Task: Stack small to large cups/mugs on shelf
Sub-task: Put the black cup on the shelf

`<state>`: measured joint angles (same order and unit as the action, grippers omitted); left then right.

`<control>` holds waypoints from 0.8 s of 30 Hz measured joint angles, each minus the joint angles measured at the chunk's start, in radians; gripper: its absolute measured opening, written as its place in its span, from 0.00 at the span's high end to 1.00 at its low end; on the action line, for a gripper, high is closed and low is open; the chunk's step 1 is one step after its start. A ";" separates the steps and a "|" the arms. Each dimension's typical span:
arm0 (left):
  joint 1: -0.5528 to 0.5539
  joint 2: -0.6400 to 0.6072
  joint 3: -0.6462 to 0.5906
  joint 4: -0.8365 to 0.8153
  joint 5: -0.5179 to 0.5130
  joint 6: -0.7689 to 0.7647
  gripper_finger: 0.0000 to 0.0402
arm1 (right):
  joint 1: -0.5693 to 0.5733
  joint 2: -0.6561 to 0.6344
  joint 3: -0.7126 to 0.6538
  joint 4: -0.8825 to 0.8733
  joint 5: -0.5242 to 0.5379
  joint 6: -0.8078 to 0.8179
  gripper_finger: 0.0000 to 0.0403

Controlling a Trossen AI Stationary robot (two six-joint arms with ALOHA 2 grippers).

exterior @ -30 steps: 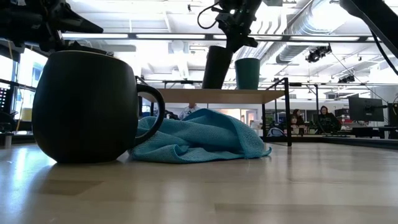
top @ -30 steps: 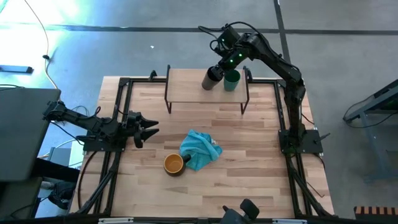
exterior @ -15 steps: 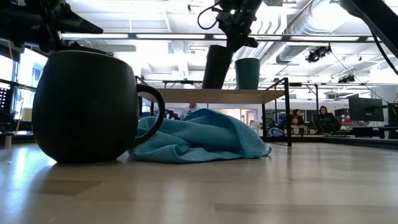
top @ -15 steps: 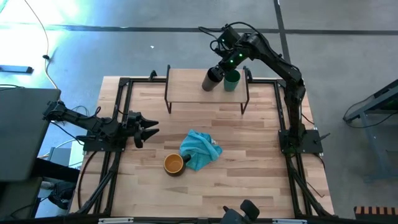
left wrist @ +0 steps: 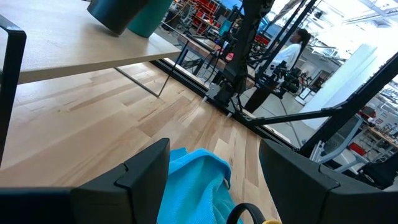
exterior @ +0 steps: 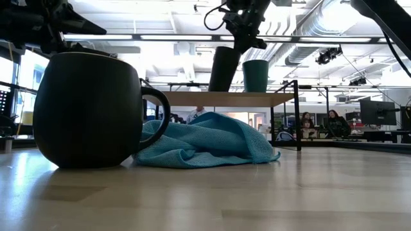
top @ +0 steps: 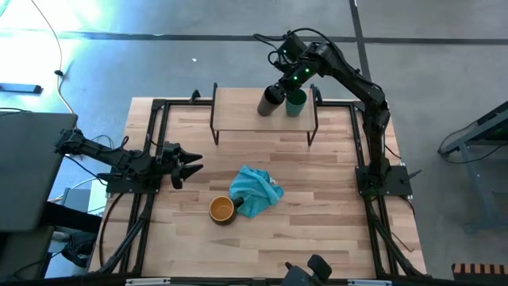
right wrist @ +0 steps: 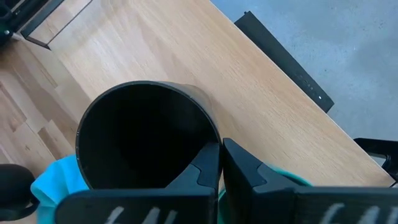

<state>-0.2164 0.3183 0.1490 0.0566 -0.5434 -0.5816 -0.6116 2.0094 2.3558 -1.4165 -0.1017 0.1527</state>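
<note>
On the shelf [top: 262, 111], right gripper [top: 279, 89] pinches the black cup's [top: 270, 101] rim, cup tilted beside green cup [top: 296, 102]. Level it before letting go. Left gripper [top: 193, 161] idle, part open; mug [top: 222, 210] on table.

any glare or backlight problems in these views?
Low view: bright ceiling lights backlight the mug, leaving it a near silhouette. High view: glare washes out the floor at top left; table evenly lit. Left wrist view: background at upper right blown out behind a person.
</note>
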 joint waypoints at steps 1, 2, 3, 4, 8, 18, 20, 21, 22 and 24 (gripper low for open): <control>0.000 0.000 0.000 0.000 0.000 0.000 0.41 | -0.002 0.000 0.000 0.002 0.000 0.004 1.00; 0.000 0.000 0.000 0.000 0.000 0.000 0.41 | -0.003 0.000 0.000 0.002 0.000 0.004 1.00; 0.000 0.000 0.000 0.000 0.000 0.000 0.41 | -0.004 0.000 0.000 0.002 0.000 0.004 1.00; 0.000 0.000 0.000 0.000 0.000 0.000 0.41 | -0.004 0.000 0.000 0.002 0.000 0.004 1.00; 0.000 0.000 0.000 -0.001 0.000 0.000 0.41 | -0.006 0.000 0.000 0.003 0.000 0.004 1.00; 0.000 0.000 0.000 -0.005 0.000 0.000 0.41 | -0.006 0.000 0.000 0.023 -0.014 -0.004 1.00; 0.000 0.000 0.000 -0.005 0.000 0.000 0.41 | -0.006 0.000 0.000 0.023 -0.015 -0.004 1.00; 0.000 0.000 0.000 -0.005 0.000 0.000 0.41 | -0.006 0.000 0.000 0.023 -0.015 -0.006 1.00; 0.000 0.000 0.000 -0.006 0.000 0.000 0.41 | -0.006 0.000 0.000 0.023 -0.016 -0.008 1.00; 0.000 0.000 0.000 -0.006 0.000 0.000 0.41 | -0.006 0.000 0.000 0.022 -0.016 -0.008 1.00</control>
<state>-0.2163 0.3183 0.1490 0.0509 -0.5430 -0.5816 -0.6174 2.0094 2.3562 -1.3945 -0.1173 0.1446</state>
